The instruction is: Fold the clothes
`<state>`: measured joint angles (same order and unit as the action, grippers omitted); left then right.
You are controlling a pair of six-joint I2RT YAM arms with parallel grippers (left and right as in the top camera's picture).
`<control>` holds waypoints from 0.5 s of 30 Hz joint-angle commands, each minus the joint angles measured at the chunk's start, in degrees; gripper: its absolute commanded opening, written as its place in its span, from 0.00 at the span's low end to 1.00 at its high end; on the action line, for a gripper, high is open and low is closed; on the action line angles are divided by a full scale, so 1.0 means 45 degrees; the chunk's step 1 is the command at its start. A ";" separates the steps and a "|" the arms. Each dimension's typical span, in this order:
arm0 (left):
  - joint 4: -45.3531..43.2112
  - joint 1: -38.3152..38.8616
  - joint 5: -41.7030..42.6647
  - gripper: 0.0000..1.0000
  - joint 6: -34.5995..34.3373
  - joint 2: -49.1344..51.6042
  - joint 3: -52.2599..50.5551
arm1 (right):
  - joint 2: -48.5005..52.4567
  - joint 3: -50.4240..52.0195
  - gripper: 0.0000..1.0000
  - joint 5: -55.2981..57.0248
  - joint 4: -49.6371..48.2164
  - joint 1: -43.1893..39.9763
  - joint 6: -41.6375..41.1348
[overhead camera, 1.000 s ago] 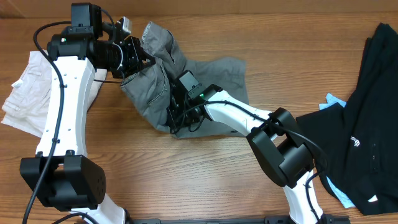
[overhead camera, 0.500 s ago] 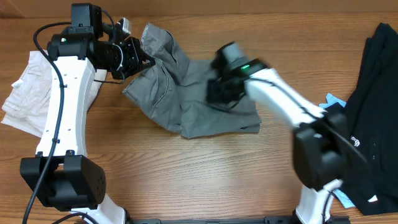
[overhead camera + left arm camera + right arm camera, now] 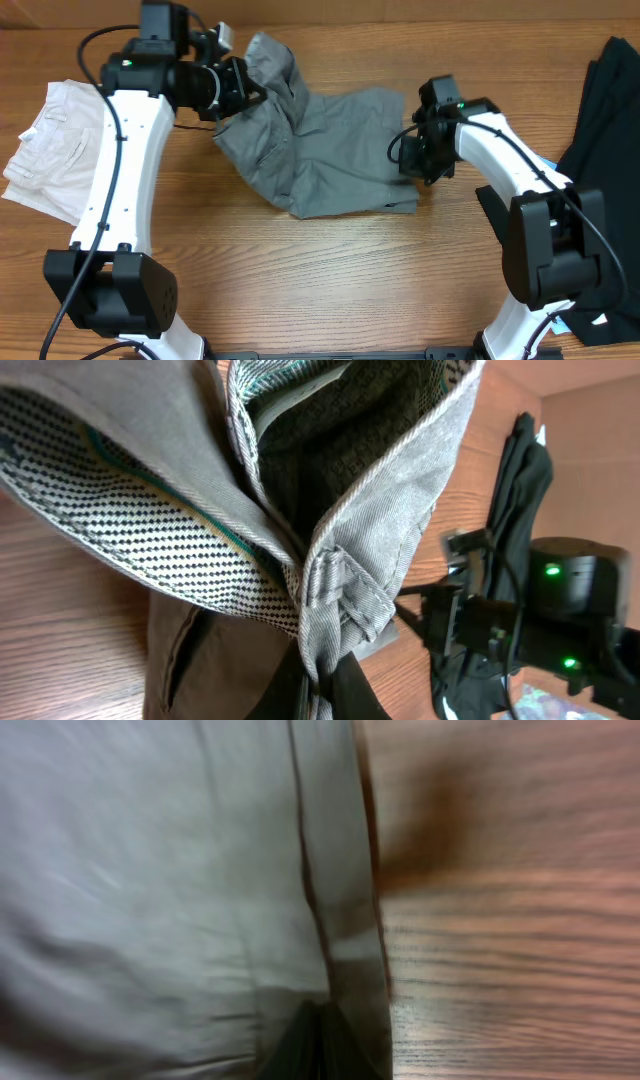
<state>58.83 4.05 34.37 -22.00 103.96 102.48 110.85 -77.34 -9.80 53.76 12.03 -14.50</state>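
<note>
The grey garment lies partly spread across the middle of the table. Its waistband end is lifted at the upper left, where my left gripper is shut on a bunched fold. In the left wrist view the fingers pinch that twisted grey cloth, and the checked lining shows above. My right gripper is at the garment's right edge. In the blurred right wrist view its closed tips sit on the hemmed grey edge. An off-white garment lies far left and a black one far right.
Bare wooden tabletop runs along the front, below the grey cloth. A light blue item peeks out beside the black garment. In the left wrist view the right arm stands close behind the held cloth.
My right gripper has swept from the garment's left-middle to its right edge, pulling the grey cloth out flatter and wider. The left gripper has shifted slightly to the right, still holding.
</note>
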 commanded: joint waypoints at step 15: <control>-0.1540 0.4643 -0.4318 0.05 -0.3147 0.0155 0.0393 | 0.0073 0.1724 0.04 0.0136 -0.1035 0.0325 0.0219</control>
<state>53.28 21.63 20.32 -32.77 103.96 102.48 111.09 -70.57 -9.58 49.34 13.23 -13.82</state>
